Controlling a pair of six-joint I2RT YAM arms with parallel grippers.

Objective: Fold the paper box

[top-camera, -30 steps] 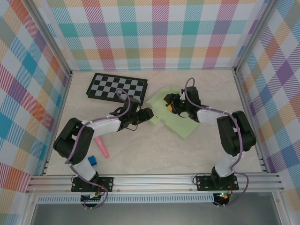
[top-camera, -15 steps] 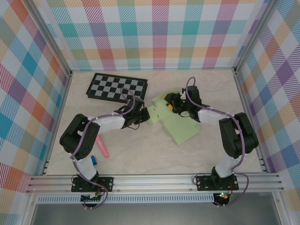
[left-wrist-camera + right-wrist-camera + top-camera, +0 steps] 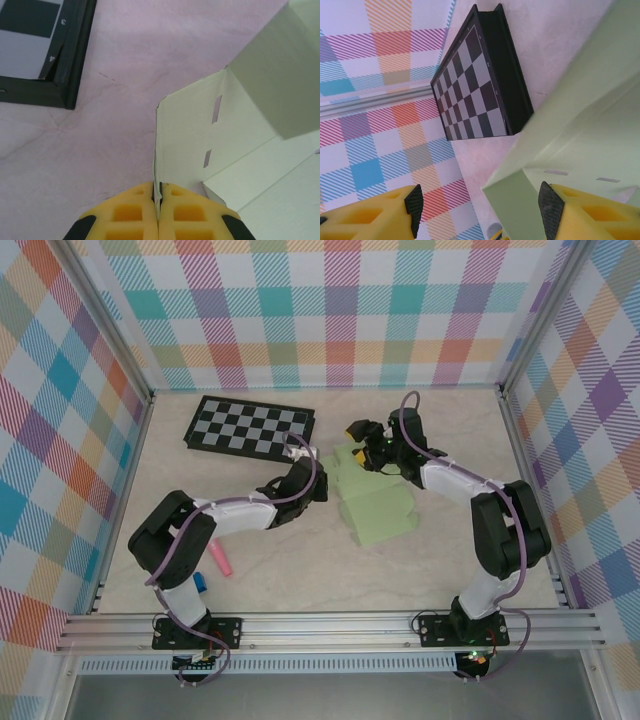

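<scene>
The paper box point(image 3: 380, 515), thin pale-green slotted card with creased flaps, has one edge pinched by the left gripper point(image 3: 157, 195); the right gripper point(image 3: 479, 204) gapes wide astride a corner.

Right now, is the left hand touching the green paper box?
Touching. The left wrist view shows the left hand pinched shut on the thin edge of the paper box, with the card caught between its yellow fingers.

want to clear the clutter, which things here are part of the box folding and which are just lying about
Part of the job:
- paper box

Just lying about:
- checkerboard
- pink marker
- small blue thing
</scene>
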